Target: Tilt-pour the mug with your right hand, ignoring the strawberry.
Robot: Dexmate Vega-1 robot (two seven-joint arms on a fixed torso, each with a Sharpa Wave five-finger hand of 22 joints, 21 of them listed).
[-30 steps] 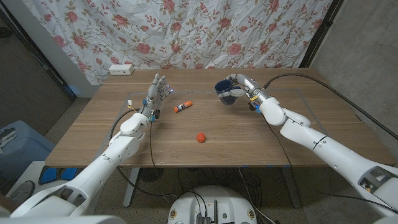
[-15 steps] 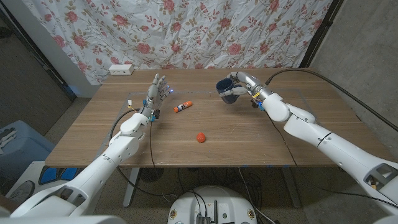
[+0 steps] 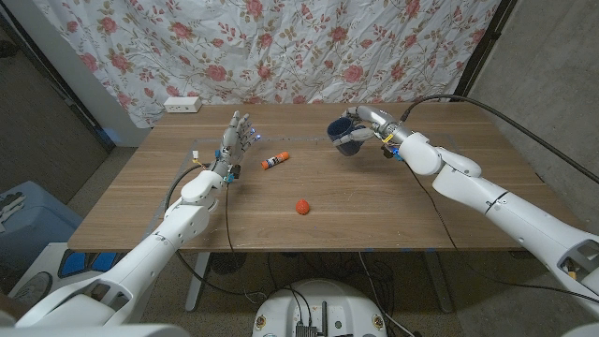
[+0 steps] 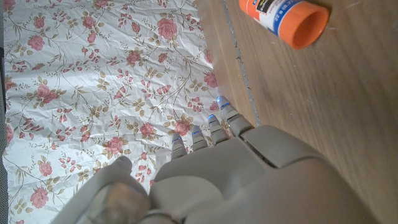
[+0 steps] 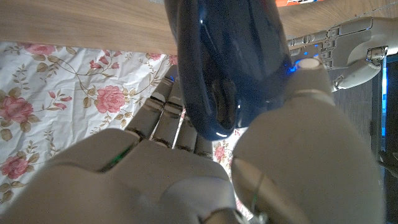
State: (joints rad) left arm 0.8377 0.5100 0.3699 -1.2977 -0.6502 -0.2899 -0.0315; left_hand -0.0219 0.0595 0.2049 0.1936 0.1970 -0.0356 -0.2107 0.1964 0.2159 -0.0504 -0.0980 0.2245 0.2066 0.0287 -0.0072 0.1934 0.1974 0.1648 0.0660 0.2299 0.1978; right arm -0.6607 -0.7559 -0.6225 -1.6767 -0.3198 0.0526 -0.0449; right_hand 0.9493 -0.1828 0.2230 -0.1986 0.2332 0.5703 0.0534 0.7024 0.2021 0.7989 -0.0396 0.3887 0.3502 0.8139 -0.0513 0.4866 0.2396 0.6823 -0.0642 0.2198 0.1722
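Right hand [image 3: 372, 127]: wrapped around the dark blue mug [image 3: 344, 134], thumb on one side and fingers on the other.
Mug: held above the back middle of the wooden table [image 3: 374, 206], tilted with its mouth toward the robot's left.
Left hand [image 3: 235, 140]: holds nothing, fingers apart and reaching up.
Glue stick [image 3: 274, 161]: lying just beside the left hand.
Strawberry [image 3: 302, 206]: mid-table, well apart from both hands.

The right robot hand [image 3: 371, 124] grips the tilted blue mug [image 3: 344, 136].

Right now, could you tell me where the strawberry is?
In the head view the strawberry lies on the table near its front middle, apart from the glue stick behind it.
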